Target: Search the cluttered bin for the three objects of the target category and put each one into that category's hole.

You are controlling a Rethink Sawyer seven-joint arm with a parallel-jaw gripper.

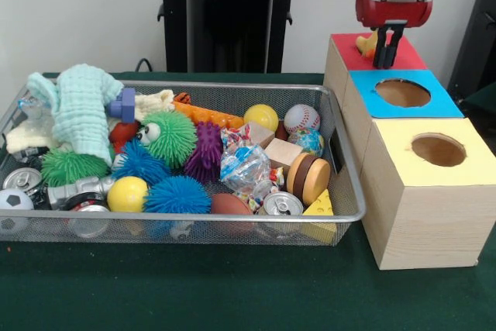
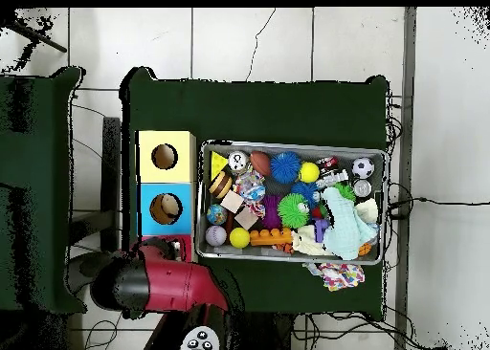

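The wire mesh bin [image 1: 232, 217] sits on the green table, full of toys and cans; it also shows in the overhead view [image 2: 292, 144]. The red-topped box [image 1: 341, 46] stands farthest back in a row of three. My gripper [image 1: 386, 58] hangs low over its top, where its hole is hidden. A yellow duck [image 1: 366, 43] with an orange beak shows just left of the gripper, at the box top; whether it is held I cannot tell. In the overhead view the red arm [image 2: 158, 281] covers most of the red box [image 2: 182, 241]. The other target toys cannot be picked out.
The blue-topped box [image 1: 402, 93] and yellow-topped box [image 1: 438, 149] stand nearer the camera, holes open. The bin holds spiky balls [image 1: 177, 194], yellow balls [image 1: 127, 193], a baseball [image 1: 301, 118], cans [image 1: 282, 205], a pale green cloth [image 1: 81, 110] and wooden blocks [image 1: 282, 151].
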